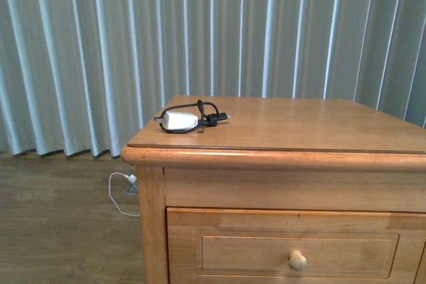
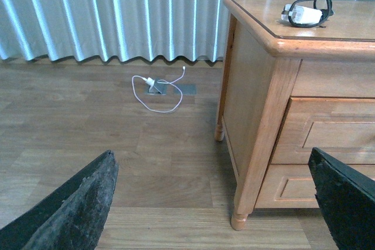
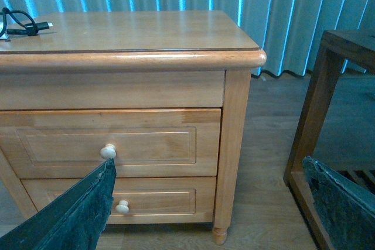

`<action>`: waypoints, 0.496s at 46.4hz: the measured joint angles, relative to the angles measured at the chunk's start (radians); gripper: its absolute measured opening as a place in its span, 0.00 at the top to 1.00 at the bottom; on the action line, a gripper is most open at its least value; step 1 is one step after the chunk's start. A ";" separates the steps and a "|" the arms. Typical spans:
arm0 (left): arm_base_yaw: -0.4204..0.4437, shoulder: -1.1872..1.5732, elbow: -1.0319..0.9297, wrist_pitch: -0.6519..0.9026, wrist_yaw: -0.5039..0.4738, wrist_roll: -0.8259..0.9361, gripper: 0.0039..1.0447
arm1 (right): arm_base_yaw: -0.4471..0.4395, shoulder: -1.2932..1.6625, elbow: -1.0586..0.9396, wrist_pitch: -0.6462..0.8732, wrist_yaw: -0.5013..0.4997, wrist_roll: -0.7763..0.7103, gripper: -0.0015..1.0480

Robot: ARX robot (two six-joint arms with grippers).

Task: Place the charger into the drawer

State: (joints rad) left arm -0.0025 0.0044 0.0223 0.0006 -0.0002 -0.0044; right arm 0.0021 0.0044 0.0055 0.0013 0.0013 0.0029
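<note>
A: Spotted the charger (image 1: 181,121)?

B: Yes. Lying flat on the worktop (image 1: 319,128), left of centre in the front frame, near the top's left corner and back from the front edge. White block, black cable (image 1: 212,118) looped behind and beside it.

A: Touched by either tool?

B: No. Well apart from both.

A: State of the left tool (image 2: 211,155)?

B: Spread wide, gripping nothing. Just two dark fingers (image 2: 76,203) showing at the edges of its wrist view, above the wooden floor (image 2: 117,139) and beside the cabinet (image 2: 258,86).

A: And the right tool (image 3: 208,163)?

B: Same story: spread wide, empty, facing the cabinet front.

A: Found the drawer (image 1: 253,254)?

B: Lower middle to lower right of the front frame, under the worktop's rounded edge. Closed, with one pale round knob (image 1: 297,260) in the recessed panel. Below it in the right wrist view, a second, lower drawer (image 3: 146,200), also closed.

A: Anything else around?

B: Pale pleated curtain (image 1: 80,51) across the upper frame. Thin white cord (image 1: 120,194) on the floor at lower left, close to the cabinet's corner. Dark wooden furniture frame (image 3: 319,103) off to the cabinet's other side.
</note>
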 joint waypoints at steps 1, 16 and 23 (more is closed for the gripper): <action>0.000 0.000 0.000 0.000 0.000 0.000 0.06 | 0.000 0.000 0.000 0.000 0.000 0.000 0.08; 0.000 0.000 0.000 0.000 0.000 0.000 0.06 | 0.000 0.000 0.000 0.000 0.000 0.000 0.08; 0.000 0.000 0.000 0.000 0.000 0.000 0.06 | 0.000 0.000 0.000 0.000 0.000 0.000 0.08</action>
State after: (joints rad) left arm -0.0025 0.0044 0.0223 0.0006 -0.0002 -0.0040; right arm 0.0021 0.0044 0.0055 0.0013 0.0013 0.0029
